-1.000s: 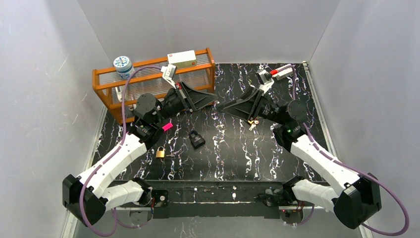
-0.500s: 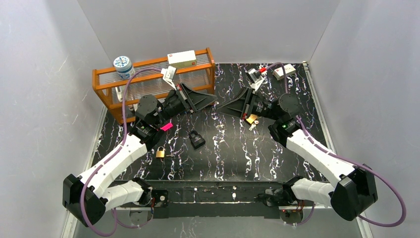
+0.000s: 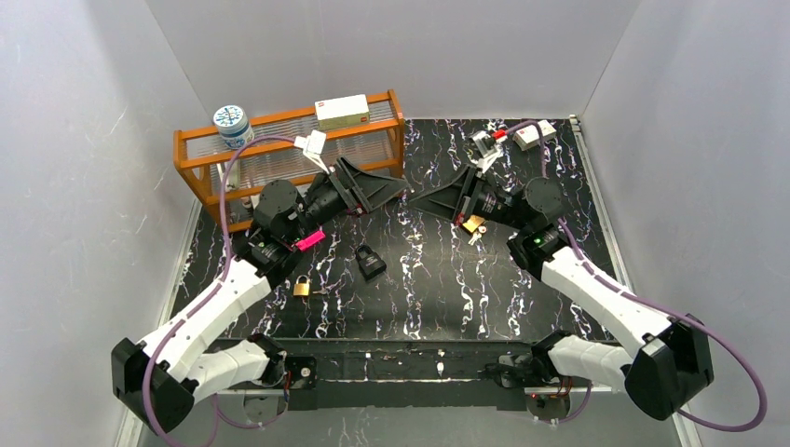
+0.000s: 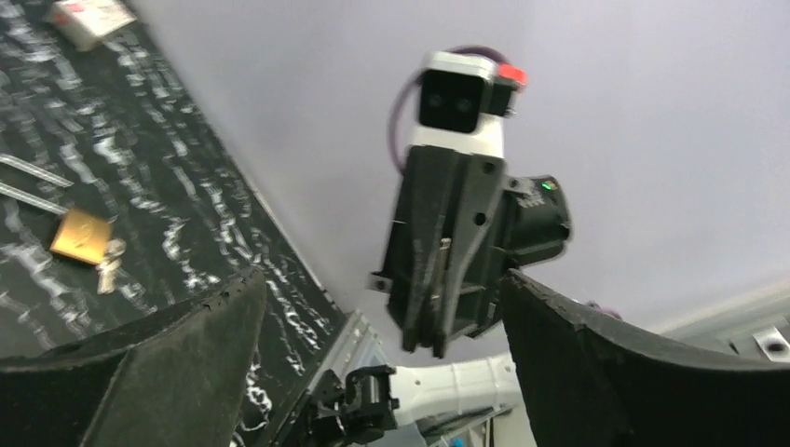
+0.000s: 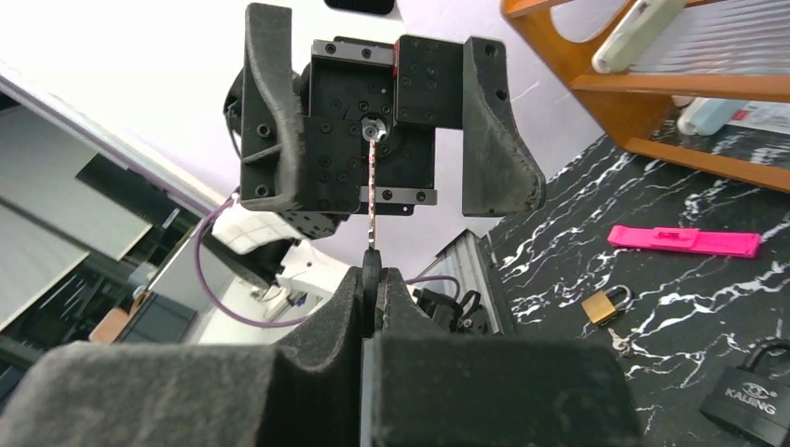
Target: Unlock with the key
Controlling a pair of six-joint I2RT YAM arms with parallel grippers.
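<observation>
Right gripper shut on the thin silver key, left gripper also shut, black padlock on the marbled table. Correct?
No: the left gripper is open, jaws spread wide in the right wrist view. The right gripper does pinch the thin silver key; the black padlock lies on the table.

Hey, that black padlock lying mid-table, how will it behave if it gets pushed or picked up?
The black padlock looks solid and chunky, so it is probably heavy for its size. It lies flat on the black marbled tabletop, so a push would likely slide it, not roll or tip it. Its smooth body might slip between jaws.
</observation>
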